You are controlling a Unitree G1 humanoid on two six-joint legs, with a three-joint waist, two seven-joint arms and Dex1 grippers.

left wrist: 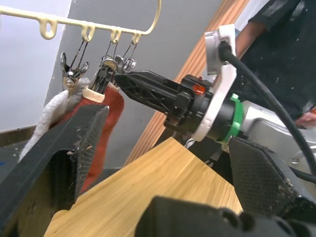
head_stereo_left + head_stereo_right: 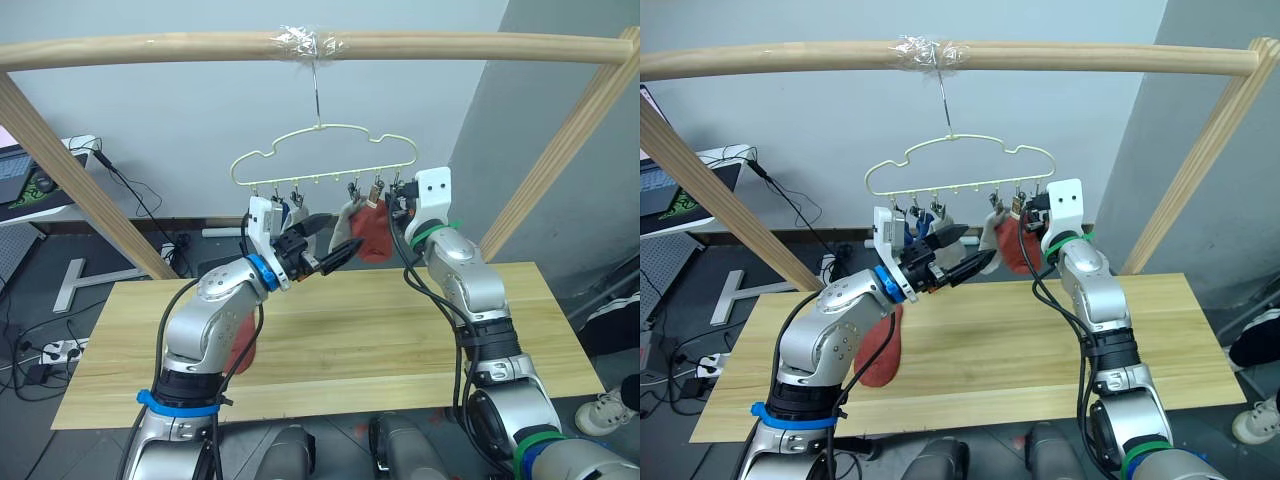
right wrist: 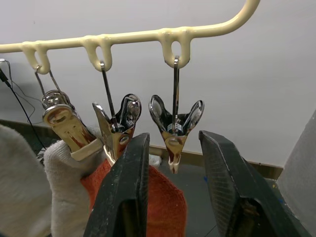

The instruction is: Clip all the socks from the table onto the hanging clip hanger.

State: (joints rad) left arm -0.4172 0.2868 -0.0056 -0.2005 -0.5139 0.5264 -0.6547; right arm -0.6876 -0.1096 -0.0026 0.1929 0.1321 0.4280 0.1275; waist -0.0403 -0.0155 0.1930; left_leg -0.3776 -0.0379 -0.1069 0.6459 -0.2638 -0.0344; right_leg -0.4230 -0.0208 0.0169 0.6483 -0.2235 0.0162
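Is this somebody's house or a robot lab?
Probably a robot lab or workshop: a thick wooden frame bar built over a pale wood-grain table, cables and a power strip on the floor, and a laptop nearby.

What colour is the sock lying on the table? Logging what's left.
Rust-red sock, clearest in the right eye view.

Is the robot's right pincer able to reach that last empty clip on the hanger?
Probably yes. The right pincer is open right below the end clip on the hanger, with a finger on each side and nothing between. The red sock hangs from the next clip.
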